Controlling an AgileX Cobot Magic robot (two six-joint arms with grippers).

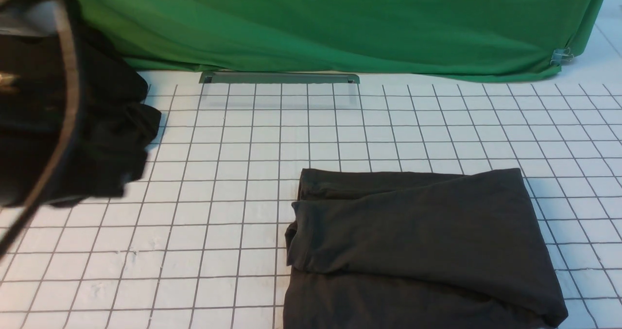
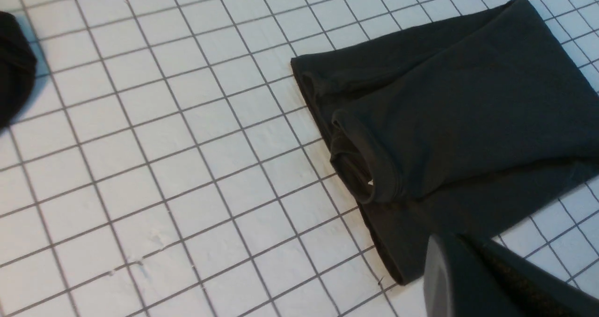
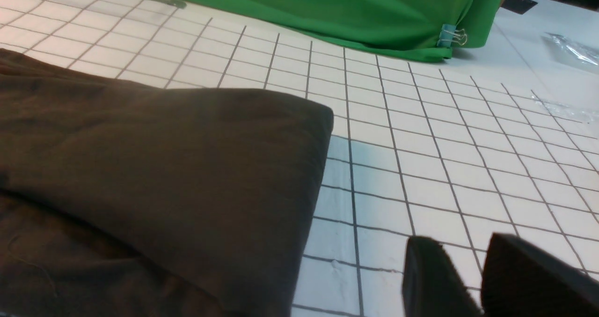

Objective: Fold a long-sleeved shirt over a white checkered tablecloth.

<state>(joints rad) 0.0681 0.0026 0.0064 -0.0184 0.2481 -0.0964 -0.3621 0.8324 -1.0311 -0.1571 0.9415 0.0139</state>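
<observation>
One green backdrop cloth (image 1: 340, 23) hangs along the far edge of the tabletop (image 1: 218, 183), which one white checkered tablecloth (image 1: 209, 251) covers. One long-sleeved shirt (image 1: 418, 246) lies folded at the near edge, right of centre. One deeper-black cloth bundle (image 1: 112, 139) sits by the left edge. Two hands show: the left hand (image 2: 496, 279) is closed, empty, to the left of the shirt; the right hand (image 3: 482, 279) hovers beside the shirt, fingers slightly parted, holding nothing
</observation>
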